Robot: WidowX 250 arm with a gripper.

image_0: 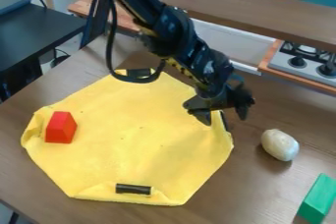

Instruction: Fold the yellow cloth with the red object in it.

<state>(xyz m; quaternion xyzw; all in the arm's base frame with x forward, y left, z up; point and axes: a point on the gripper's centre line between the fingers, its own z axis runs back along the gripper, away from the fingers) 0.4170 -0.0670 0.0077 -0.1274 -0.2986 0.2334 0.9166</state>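
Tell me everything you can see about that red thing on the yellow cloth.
The red block is flat-faced, its front narrowing toward the top and its right side darker. It sits uncovered on the yellow cloth, near the edge at the picture's left, touching only the cloth. Painted wood or plastic, perhaps; I can't tell.

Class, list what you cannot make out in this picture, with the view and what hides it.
- Upper end of the right-hand black strip: camera view, behind the pincer.
- Patch of yellow cloth under the red block: camera view, covered by the block.
- Rest of the stove: camera view, cut off by the right edge.
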